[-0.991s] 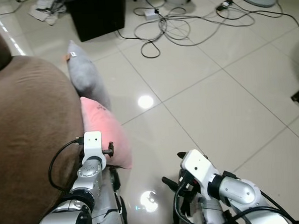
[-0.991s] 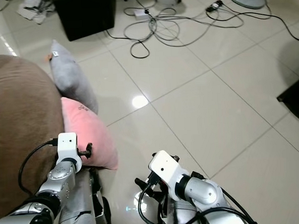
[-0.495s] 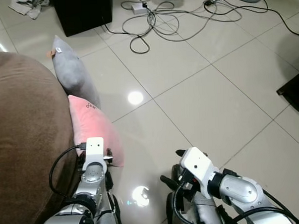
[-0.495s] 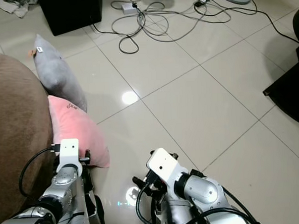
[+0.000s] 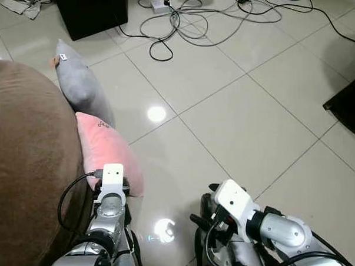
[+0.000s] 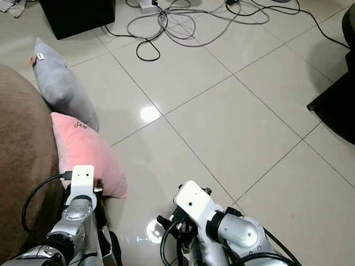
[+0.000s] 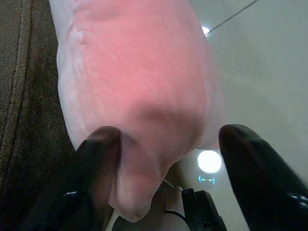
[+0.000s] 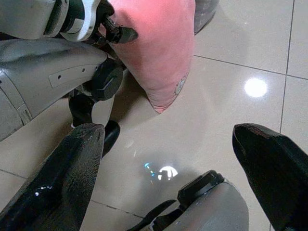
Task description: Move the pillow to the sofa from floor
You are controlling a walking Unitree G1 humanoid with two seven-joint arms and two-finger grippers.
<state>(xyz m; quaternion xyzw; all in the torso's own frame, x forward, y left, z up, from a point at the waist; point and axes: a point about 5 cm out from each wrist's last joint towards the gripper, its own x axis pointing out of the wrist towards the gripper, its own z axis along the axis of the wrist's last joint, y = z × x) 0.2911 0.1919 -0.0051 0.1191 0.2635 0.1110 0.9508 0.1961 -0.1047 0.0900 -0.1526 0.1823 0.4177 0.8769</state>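
Reaching step: pink pillow [image 5: 107, 153] on floor against brown sofa [image 5: 31, 163], between spread fingers of left gripper [image 7: 163, 159]. Right gripper [image 8: 168, 144] spread, idle. Next: closing, lifting onto sofa.

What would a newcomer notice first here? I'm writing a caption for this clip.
Most striking is the pink pillow standing on the tiled floor against the brown sofa, with a grey pillow just beyond it. The left gripper is open around the pink pillow's near corner. A tangle of cables sprawls farther off.
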